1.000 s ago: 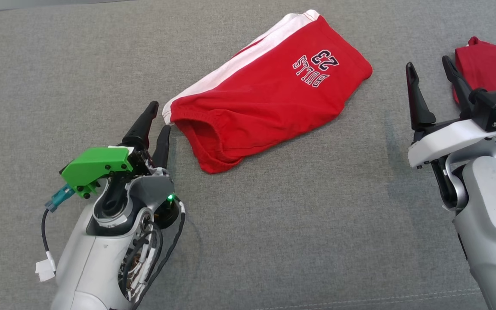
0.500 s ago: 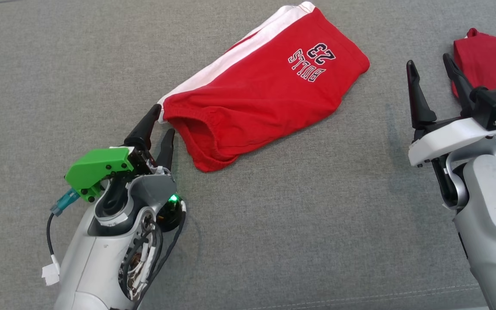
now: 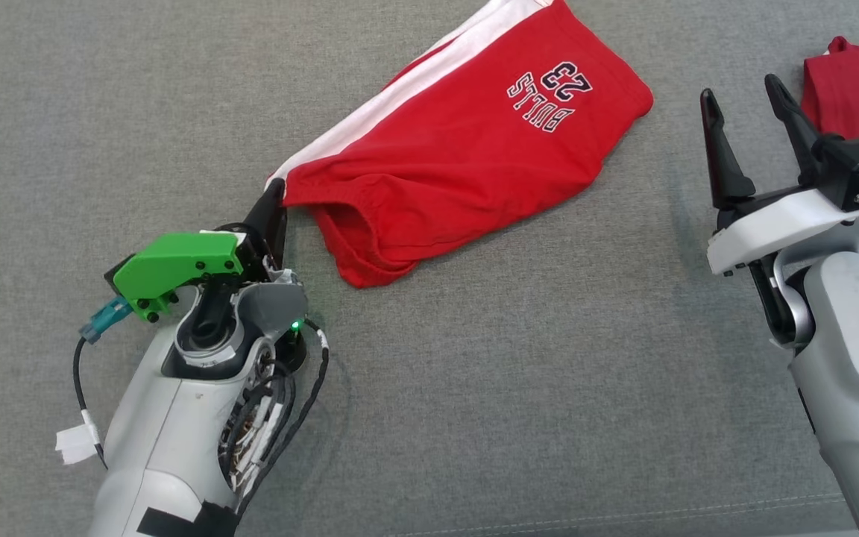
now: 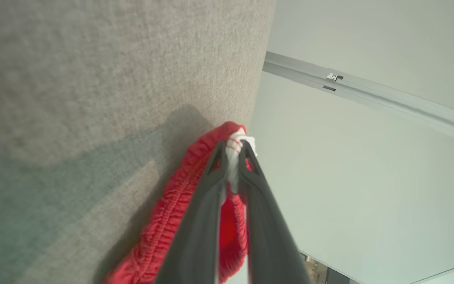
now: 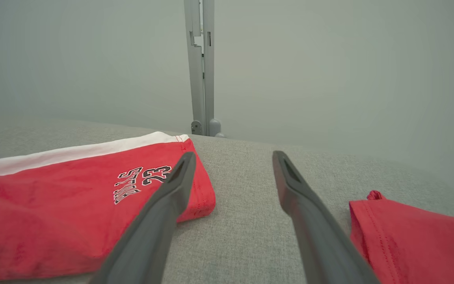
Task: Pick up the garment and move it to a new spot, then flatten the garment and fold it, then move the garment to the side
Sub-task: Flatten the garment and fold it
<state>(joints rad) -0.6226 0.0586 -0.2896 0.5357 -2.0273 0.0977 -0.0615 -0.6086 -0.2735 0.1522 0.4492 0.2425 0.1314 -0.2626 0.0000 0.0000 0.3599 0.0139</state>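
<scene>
We work over a counter (image 3: 519, 388) covered in grey woven cloth, with a pale wall (image 5: 349, 71) behind it and a metal rail (image 5: 199, 67) running up that wall.

Our left claw (image 3: 274, 198) is clamped on the red shorts (image 3: 459, 156). In the left wrist view its two dark fingers (image 4: 207, 205) come together on the white corner of the waistband, and the gathered red elastic curls away beneath them. A green cover (image 3: 176, 268) sits on the wrist just behind the claw.

From that pinched corner, in the head view, the shorts run out toward two o'clock and lie on the counter. The white side stripe follows their eleven o'clock edge. The open waist sags toward five o'clock of the claw. A dark print (image 3: 550, 99) reading BULLS 23 sits near the far leg hem, upside down to us.

Our right claw (image 3: 739, 93) stands at three o'clock of the shorts, its fingers well apart and holding nothing. It hovers beside the leg hem without touching it.

At one o'clock of the right claw lies a second red garment (image 3: 858, 89), apart from the shorts and partly hidden behind the arm.
</scene>
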